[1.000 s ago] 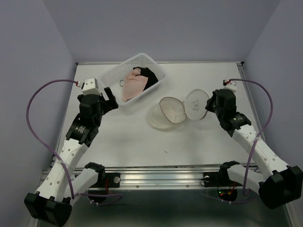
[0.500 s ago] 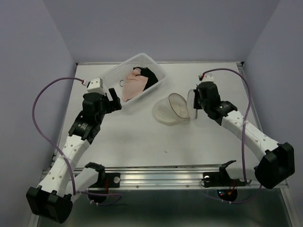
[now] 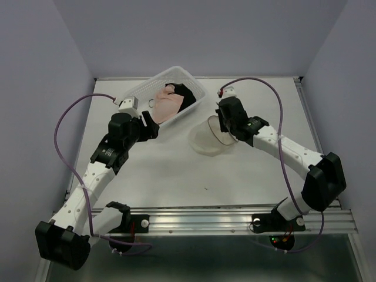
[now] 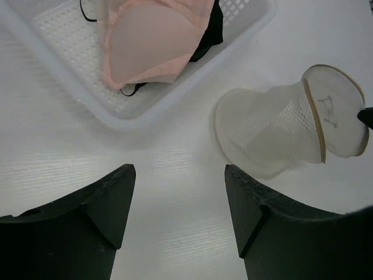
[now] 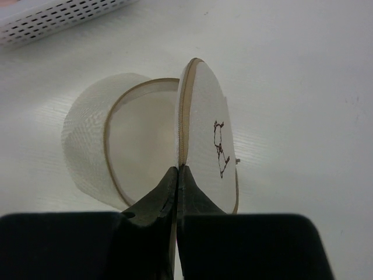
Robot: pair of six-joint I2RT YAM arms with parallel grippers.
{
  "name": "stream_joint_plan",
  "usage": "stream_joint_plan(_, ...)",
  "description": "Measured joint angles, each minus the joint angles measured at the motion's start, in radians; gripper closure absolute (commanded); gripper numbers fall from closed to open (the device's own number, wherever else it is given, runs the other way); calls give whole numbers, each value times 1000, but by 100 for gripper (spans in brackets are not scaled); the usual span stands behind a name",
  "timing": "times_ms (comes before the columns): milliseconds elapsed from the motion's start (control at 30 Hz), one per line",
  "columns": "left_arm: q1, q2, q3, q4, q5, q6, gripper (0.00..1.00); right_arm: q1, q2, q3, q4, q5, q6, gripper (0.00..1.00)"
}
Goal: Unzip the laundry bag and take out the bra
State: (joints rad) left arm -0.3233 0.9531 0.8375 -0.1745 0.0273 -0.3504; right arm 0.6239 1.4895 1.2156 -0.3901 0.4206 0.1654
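Note:
The round white mesh laundry bag (image 3: pixel 202 141) lies on its side at mid-table, unzipped, and its inside looks empty. Its flat lid (image 5: pixel 207 137), with the dark bra outline, stands on edge. My right gripper (image 3: pixel 221 125) is shut on the lid's tan rim (image 5: pixel 182 125), as the right wrist view (image 5: pixel 178 171) shows. The pale pink bra (image 3: pixel 168 103) with its black part lies in the white basket (image 3: pixel 136 93). My left gripper (image 3: pixel 150 127) is open and empty over bare table, between basket and bag (image 4: pixel 268 134). The bra (image 4: pixel 154 41) shows in the left wrist view.
The rectangular white plastic basket (image 4: pixel 175 99) stands at the back, left of centre, tilted diagonally. Its corner shows in the right wrist view (image 5: pixel 52 17). Purple cables loop from both arms. Blue walls close in the table on three sides.
My right gripper has moved left, carrying the lid from lying open at the right to standing on edge over the bag's mouth. My left gripper has moved right, nearer the basket.

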Motion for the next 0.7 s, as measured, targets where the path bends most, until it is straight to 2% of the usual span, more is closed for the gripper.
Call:
stream_joint_plan(567, -2, 11, -7, 13, 26, -8, 30, 257, 315, 119, -3, 100, -13, 99)
stream_joint_plan(667, -2, 11, -8, 13, 25, -7, 30, 285, 369, 125, -6, 113, -12, 93)
stream_joint_plan(700, -2, 11, -9, 13, 25, -7, 30, 290, 383, 125, -11, 117, -11, 84)
